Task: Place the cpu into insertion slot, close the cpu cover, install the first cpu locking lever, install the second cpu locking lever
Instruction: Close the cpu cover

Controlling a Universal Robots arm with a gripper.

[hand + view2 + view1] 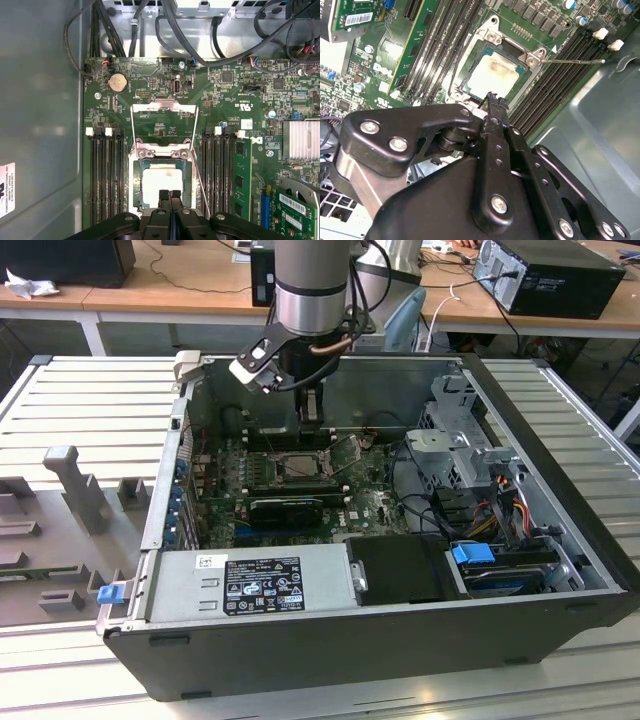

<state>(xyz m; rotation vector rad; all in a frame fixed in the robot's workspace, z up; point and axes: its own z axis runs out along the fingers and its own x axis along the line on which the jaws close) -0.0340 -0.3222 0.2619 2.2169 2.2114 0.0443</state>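
The cpu [160, 181], its pale top smeared, lies in the insertion slot [134, 186] on the green motherboard [150, 75]. In the second wrist view the cpu [496, 75] sits inside the insertion slot's metal rim [492, 35]. The cpu cover [163, 106], a thin grey frame, appears to stand raised at the socket's end, off the chip. One thin wire lever [575, 61] sticks out from a socket corner, and another lever [201, 190] runs beside the socket, unlatched. My gripper [170, 195] [492, 96] [312, 418] hangs just above the socket, shut and holding nothing.
Black memory slots [105, 175] flank the socket on both sides. The case's grey wall [40, 125] is close by. Dark cables [165, 30] run past the board's edge. In the exterior view a black graphics card [285, 508], a power supply [250, 585] and a drive cage [465, 455] crowd the open case.
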